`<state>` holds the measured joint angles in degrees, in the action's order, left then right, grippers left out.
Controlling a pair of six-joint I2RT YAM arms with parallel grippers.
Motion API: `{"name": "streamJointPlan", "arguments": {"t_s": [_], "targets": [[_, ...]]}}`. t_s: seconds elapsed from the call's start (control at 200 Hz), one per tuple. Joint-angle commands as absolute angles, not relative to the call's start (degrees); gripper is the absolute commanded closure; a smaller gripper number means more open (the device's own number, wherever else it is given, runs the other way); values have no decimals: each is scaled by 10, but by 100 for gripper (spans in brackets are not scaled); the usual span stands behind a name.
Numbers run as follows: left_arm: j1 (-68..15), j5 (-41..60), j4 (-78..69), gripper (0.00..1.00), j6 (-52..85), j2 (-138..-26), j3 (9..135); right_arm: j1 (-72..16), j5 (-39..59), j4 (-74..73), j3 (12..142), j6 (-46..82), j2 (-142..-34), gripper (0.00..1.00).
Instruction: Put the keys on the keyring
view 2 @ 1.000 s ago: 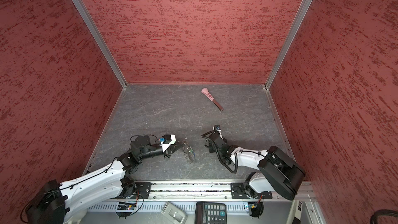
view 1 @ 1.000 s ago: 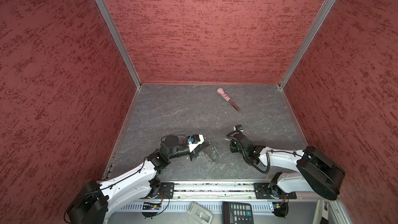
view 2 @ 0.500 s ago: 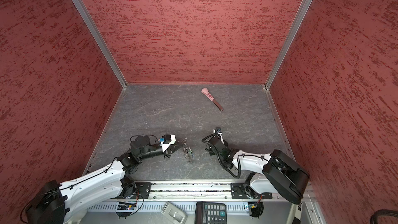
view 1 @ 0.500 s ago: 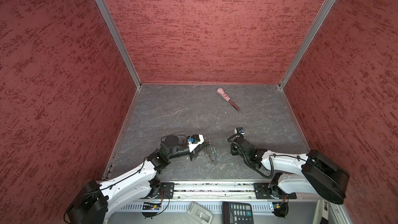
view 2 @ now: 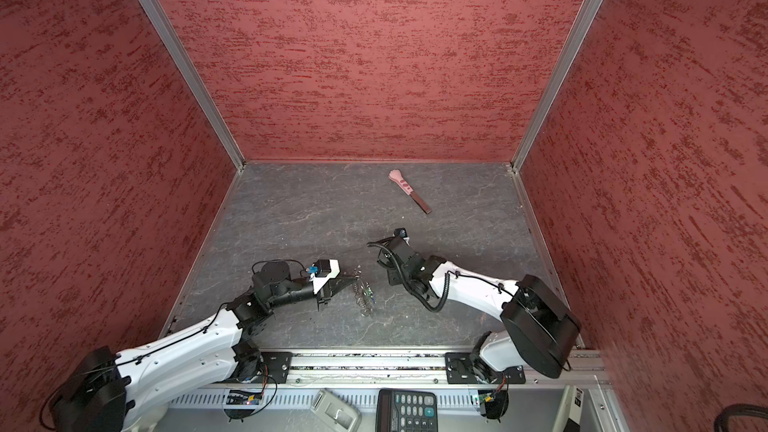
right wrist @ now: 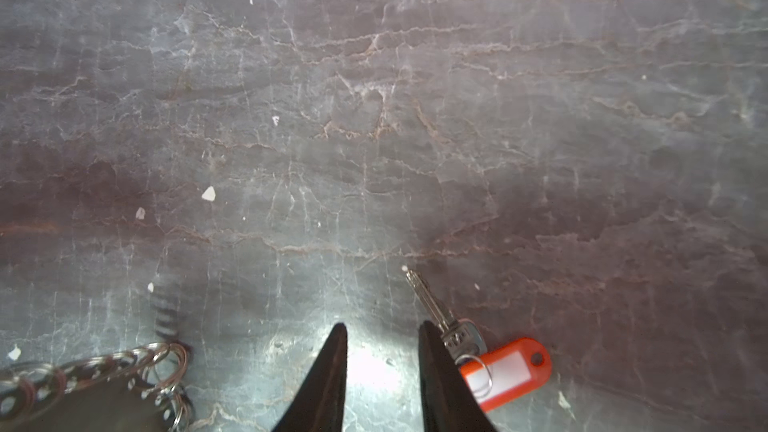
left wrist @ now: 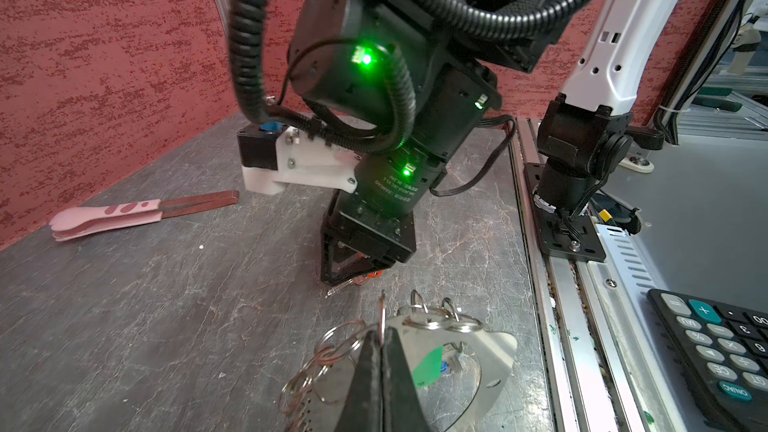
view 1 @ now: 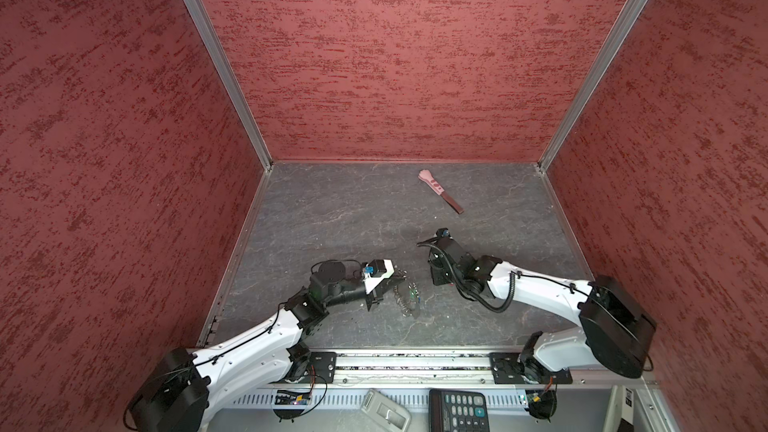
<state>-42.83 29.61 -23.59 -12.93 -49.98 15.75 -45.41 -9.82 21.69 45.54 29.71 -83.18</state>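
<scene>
The keyring (view 1: 409, 297) (view 2: 365, 297), a chain of silver rings, hangs in the air from my left gripper, between the two arms. My left gripper (left wrist: 381, 328) (view 1: 400, 281) is shut, pinching one ring of the chain at its tips. A green tag (left wrist: 428, 365) and a bit of blue tag show among the rings behind one finger. My right gripper (right wrist: 382, 326) points down at the floor just right of the chain and is open, with nothing between its fingers. The red-tagged key (right wrist: 500, 371) (left wrist: 365, 280) lies flat on the floor right beside one fingertip. Some rings (right wrist: 160, 361) show at the right wrist view's edge.
A pink-handled tool with a dark blade (view 1: 440, 192) (view 2: 409, 194) (left wrist: 124, 214) lies toward the back wall. Red walls close in three sides. The metal rail (view 1: 415, 361) runs along the front, with a calculator (view 1: 457, 409) (left wrist: 723, 359) beyond it.
My right gripper has opened and its wrist has shifted slightly left and toward the back. The left arm and the keyring have stayed where they were.
</scene>
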Motion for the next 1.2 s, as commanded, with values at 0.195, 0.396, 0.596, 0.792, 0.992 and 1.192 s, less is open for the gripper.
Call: {"name": "streamJointPlan", "arguments": {"t_s": [0.195,0.396,0.596,0.792,0.992,1.192], "targets": [[-431,296,-239,100,-137,-497,161,-364,18,371,512,254,-856,69],[-431,295,-241,100,-137,-498,161,-345,27,375,505,250,-866,70],[-431,296,-242,100,-136,-500,162,-344,30,363,507,250,-888,71],[-432,294,-241,100,-136,-499,162,-345,32,363,508,249,-892,75],[-431,293,-241,100,-136,-498,161,-346,31,363,505,245,-903,79],[-431,294,-240,100,-136,-497,162,-351,18,368,505,245,-910,80]]}}
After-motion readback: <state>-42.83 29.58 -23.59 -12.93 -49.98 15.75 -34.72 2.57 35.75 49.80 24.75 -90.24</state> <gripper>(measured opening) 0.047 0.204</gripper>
